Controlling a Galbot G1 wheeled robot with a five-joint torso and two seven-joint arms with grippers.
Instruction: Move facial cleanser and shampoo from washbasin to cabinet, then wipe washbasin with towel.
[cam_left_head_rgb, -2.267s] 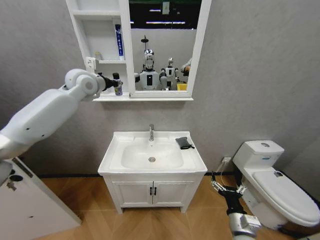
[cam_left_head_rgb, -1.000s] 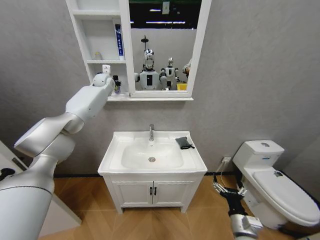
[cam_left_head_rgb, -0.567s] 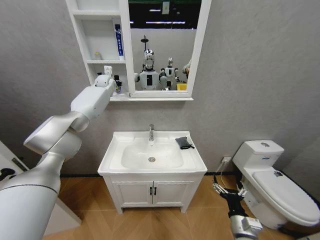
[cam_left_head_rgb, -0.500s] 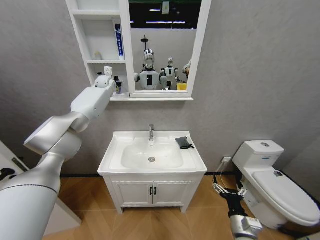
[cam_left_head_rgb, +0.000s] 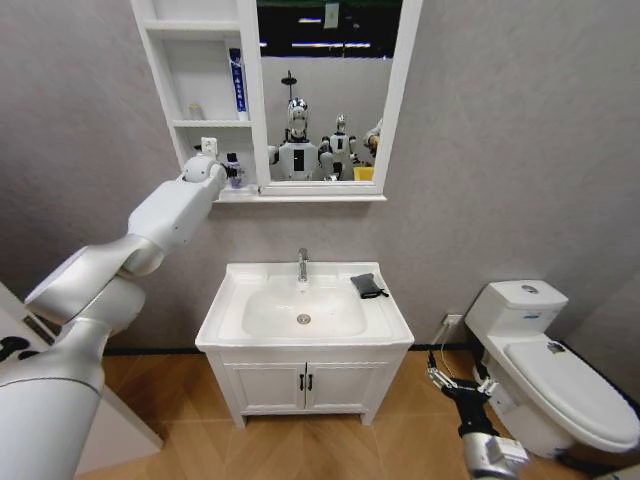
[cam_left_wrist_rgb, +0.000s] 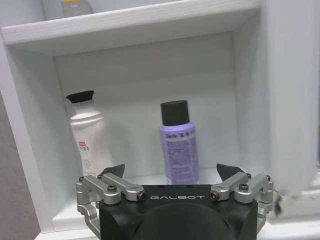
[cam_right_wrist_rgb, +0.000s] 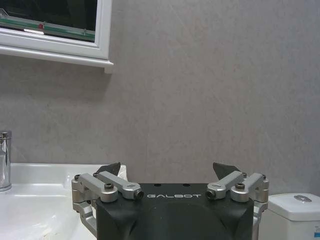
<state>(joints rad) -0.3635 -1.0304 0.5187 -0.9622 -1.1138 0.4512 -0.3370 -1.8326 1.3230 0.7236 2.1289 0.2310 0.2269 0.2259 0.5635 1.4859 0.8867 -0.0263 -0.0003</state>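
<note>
— Where's the left gripper (cam_left_wrist_rgb: 170, 172) right now?

— Up at the cabinet (cam_left_head_rgb: 160, 75), at the mouth of the lowest shelf niche; its fingers are spread wide with nothing between them; the lavender bottle with the black cap (cam_left_wrist_rgb: 177, 142) stands upright inside the niche, just past the fingertips, apart from them.

— And beside it?

— A white bottle with a black top (cam_left_wrist_rgb: 89, 132), also upright, near the niche's side wall; the two stand near each other but not touching; on the shelf above, a tall blue tube (cam_left_head_rgb: 237, 84) leans by the mirror frame, and a small pale item (cam_left_head_rgb: 196, 112) sits further in; I cannot tell what that one is.

— The washbasin (cam_left_head_rgb: 225, 305)?

— Below, white, chrome faucet (cam_left_head_rgb: 302, 264) at the back, drain in the bowl; the dark towel (cam_left_head_rgb: 367, 286) lies folded on the rim, on the robot's right of the faucet.

— The right gripper (cam_right_wrist_rgb: 169, 172)?

— Low down, between the vanity and the toilet (cam_left_head_rgb: 545, 365); fingers wide apart, holding nothing; from its wrist the basin's edge sits close by.
</note>
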